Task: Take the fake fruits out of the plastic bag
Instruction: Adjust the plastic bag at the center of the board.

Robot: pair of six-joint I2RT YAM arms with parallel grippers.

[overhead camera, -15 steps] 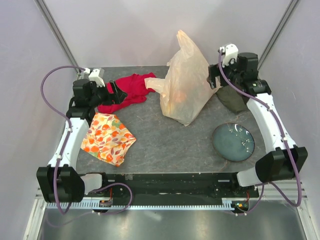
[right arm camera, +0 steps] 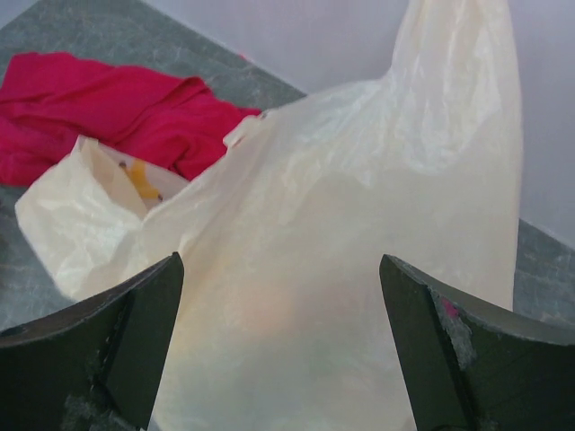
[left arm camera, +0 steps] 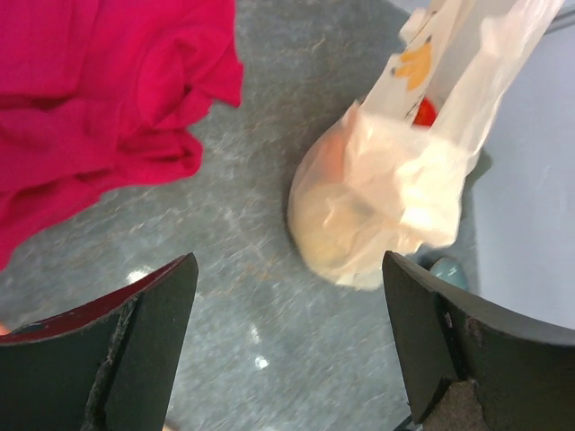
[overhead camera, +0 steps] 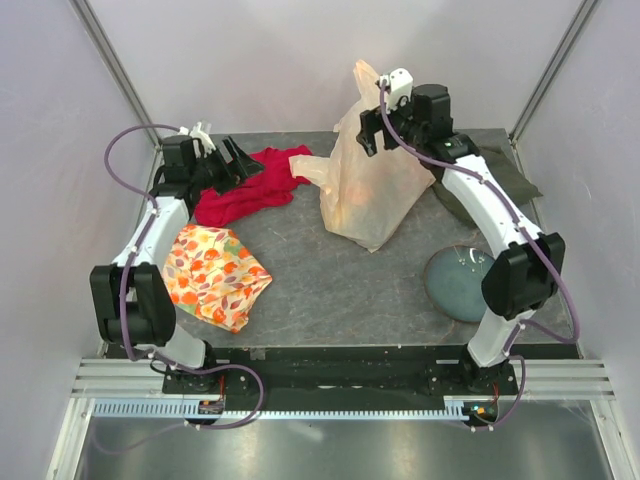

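Grey stone-look surface (overhead camera: 330, 300), pale booth walls around.

Near edge: flowered cloth (overhead camera: 215, 275) one side, round blue-grey dish (overhead camera: 460, 285) other side.

Left end effector (overhead camera: 236, 160) open, fingers spread, nothing between. Red cloth (overhead camera: 250, 185) just ahead of it, off to one side. Plastic bag (overhead camera: 375, 190) further ahead, well apart.

Fake fruits (overhead camera: 355, 200) inside bag, orange glow showing through film.

Right end effector (overhead camera: 368, 132) open wide, raised at bag's upper part. Bag just ahead of its fingers, not pinched.

Dark green cloth (overhead camera: 500, 175) behind it, lying flat.

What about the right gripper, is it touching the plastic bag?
Cannot tell. In the right wrist view the open right gripper frames the plastic bag, but neither a gap nor contact shows plainly; the top view only shows them overlapping.
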